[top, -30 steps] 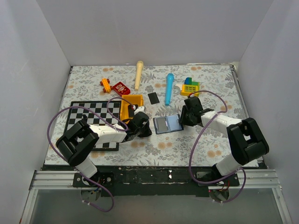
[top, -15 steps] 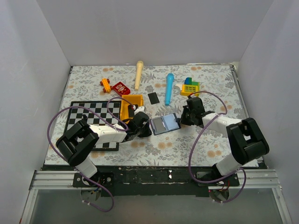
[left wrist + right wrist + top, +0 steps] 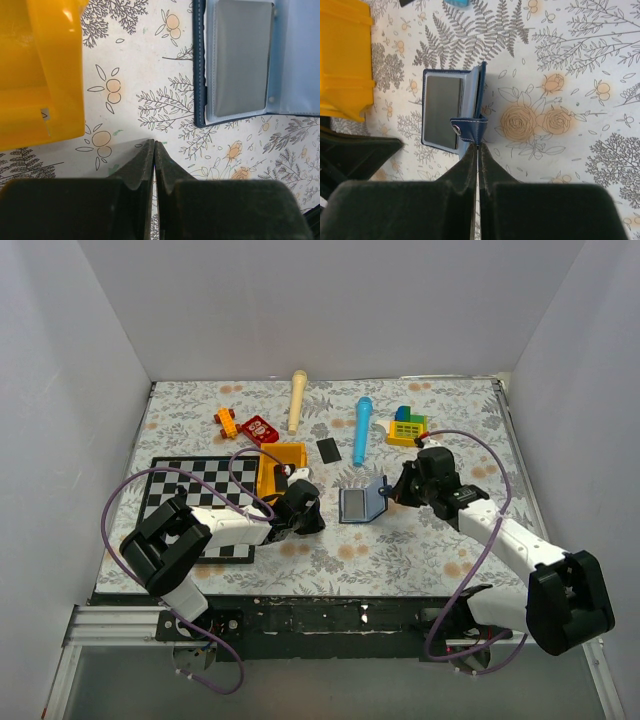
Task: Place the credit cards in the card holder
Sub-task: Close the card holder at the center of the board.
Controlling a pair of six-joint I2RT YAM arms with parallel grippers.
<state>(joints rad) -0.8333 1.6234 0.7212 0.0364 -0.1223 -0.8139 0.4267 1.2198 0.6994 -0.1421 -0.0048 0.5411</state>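
On the flowered desk (image 3: 420,560), past the checkerboard (image 3: 190,485) at the left and the yellow bin (image 3: 278,465) beside it, your right hand (image 3: 477,150) is shut tight on the right flap of the card holder (image 3: 358,505). It pinches the navy snap tab (image 3: 467,127), and that flap stands up off the cloth while the left half lies flat and open near the middle of the desk. Your left hand (image 3: 154,150) is closed on nothing, fingertips together, low and just left of the holder, on the near side of the bin. A grey, shiny card (image 3: 242,55) seems to sit in the left clear pocket already; I take it for one of the credit cards. The other card (image 3: 328,450), small and black, lies loose farther back between the bin and a blue tube (image 3: 361,430), well apart from both hands. So the step in hand is folding the holder shut. Next, as I read it: bring the flap down over the left half, then open the right hand to let it go.
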